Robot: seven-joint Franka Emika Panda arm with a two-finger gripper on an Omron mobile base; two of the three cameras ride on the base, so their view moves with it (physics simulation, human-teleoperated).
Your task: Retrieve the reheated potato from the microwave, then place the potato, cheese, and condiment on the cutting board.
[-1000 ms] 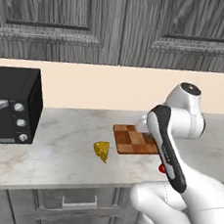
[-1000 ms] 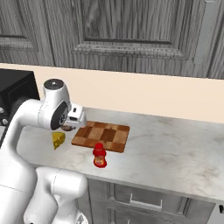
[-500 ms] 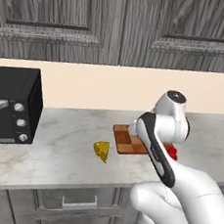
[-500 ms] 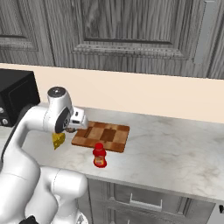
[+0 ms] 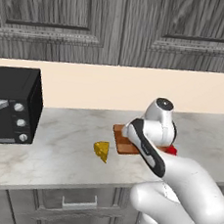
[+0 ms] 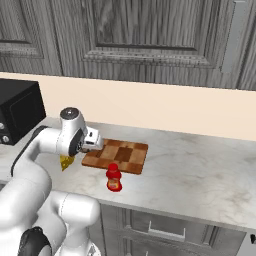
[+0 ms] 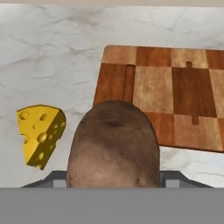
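A brown-grey potato (image 7: 113, 144) looms large in the hand view, and my gripper (image 6: 95, 145) is shut on it, its fingertips mostly hidden behind the lump. It hangs over the counter just off the left end of the checkered cutting board (image 7: 175, 87) (image 6: 125, 152) (image 5: 122, 144). The yellow cheese (image 7: 40, 133) (image 5: 101, 150) (image 6: 66, 162) wedge stands on the counter left of the board. In front of the board stands the red condiment (image 6: 114, 178) (image 5: 171, 150) bottle. The microwave is at the left end of the counter.
The black microwave with knobs sits at the left end of the marble counter (image 6: 200, 170). Grey wall cabinets hang above, and drawers run below the counter's front edge. Bare counter stretches to the right of the board.
The arm has come lower with the potato, by the board's left end. Cheese, bottle and board have stayed put.
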